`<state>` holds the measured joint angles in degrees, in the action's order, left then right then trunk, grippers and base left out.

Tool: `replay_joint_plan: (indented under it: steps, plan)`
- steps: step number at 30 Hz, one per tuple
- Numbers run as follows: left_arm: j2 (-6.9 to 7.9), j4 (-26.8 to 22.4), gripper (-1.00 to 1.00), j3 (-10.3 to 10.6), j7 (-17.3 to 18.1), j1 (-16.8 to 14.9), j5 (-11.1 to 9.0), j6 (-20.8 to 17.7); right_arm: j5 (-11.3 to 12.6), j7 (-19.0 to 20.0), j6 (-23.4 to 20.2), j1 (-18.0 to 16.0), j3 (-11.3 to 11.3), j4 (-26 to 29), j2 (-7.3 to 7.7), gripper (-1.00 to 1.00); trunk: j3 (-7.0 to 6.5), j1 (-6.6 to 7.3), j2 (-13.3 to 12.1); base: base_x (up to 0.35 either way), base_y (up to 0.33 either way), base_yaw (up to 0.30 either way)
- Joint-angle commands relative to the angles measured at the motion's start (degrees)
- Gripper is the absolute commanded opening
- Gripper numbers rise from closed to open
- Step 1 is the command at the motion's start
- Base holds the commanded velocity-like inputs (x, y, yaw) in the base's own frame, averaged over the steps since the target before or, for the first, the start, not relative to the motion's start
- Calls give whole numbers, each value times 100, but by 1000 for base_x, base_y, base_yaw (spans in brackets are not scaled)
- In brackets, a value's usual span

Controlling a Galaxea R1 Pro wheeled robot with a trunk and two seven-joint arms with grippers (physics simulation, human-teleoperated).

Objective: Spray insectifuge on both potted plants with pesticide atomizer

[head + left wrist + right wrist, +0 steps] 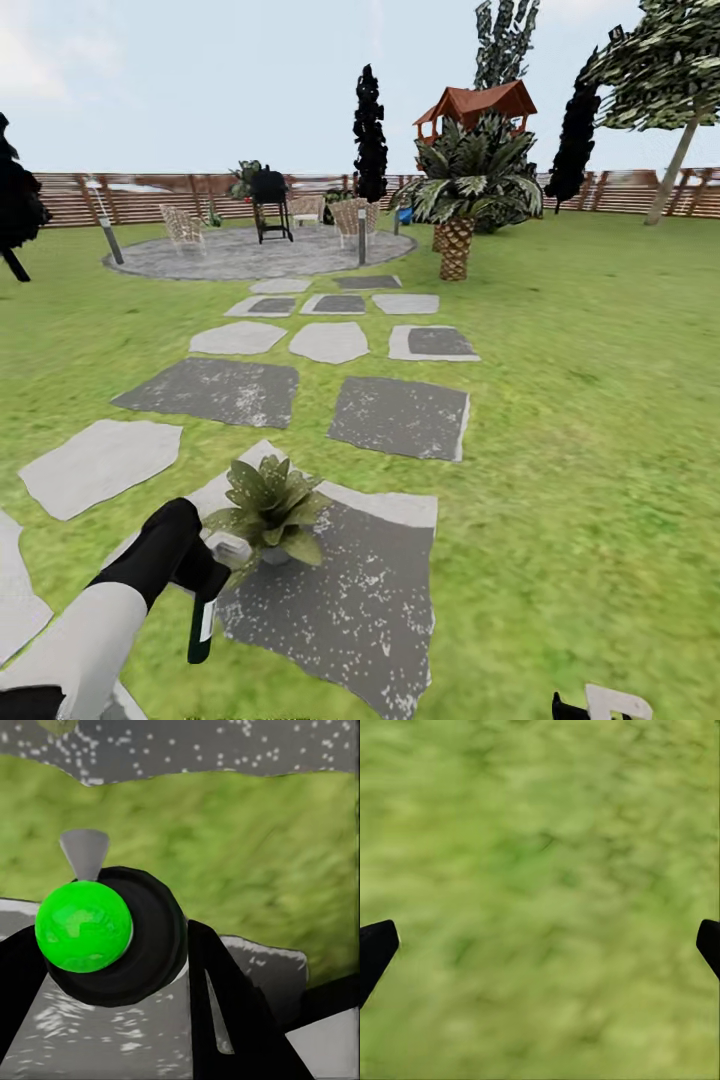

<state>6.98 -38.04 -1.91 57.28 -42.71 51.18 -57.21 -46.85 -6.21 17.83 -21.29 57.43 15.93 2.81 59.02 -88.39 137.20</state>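
Left gripper (205, 580), fingers (225, 1005) clamped round the spray bottle (203, 625) just beside the potted plant (268, 505) on the stepping stone (350, 610): best aim nozzle squarely over the leaves; right fingers (376, 949) spread, empty over grass (540, 870).

Palm tree (458, 200); grill (271, 203) — playhouse (478, 106).

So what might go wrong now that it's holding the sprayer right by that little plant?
The left gripper holds the pesticide atomizer very near the potted plant, so a small swing could knock the pot. The bottle hangs below the fingers and might slip. From one side, spray may miss the far leaves.
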Motion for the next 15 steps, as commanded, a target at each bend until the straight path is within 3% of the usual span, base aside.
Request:
replay_joint_plan:
  steps: [1, 4, 6, 7, 9, 11, 15]
  plan:
    - [17, -6, -100, 61, 206, -9, 83, -18, -61, -21, 28, -7, 40, -11, 1, 100, 5, 1, 2, 0, 0, 124]
    - [67, -6, -100, 549, 828, -177, 334, -19, -64, -15, 28, -7, 40, -11, 10, 100, 5, 1, 2, 0, 0, 42]
    - [55, -24, -100, 875, 1424, -240, 704, -19, -68, -6, 28, -7, 40, -11, 23, 100, 5, 1, 2, 11, 0, 8]
    - [34, -54, -100, 968, 1747, -265, 996, -19, -69, -4, 28, -7, 40, -11, 27, 100, 5, 1, 2, 155, 0, 2]
    - [19, -65, -100, 1009, 2053, -353, 1356, -19, -70, -3, 28, -7, 40, -14, 33, 100, 5, 1, 2, 248, 0, 1]
    - [40, -65, -100, 1016, 2269, -428, 1556, -19, -70, -3, 29, -7, 40, -12, 33, 100, 5, 1, 2, 308, 0, 0]
    - [76, -77, -100, 1011, 2411, -466, 1655, -20, -70, -3, 29, -7, 43, -11, 35, 100, 5, 1, 2, 331, 29, 0]
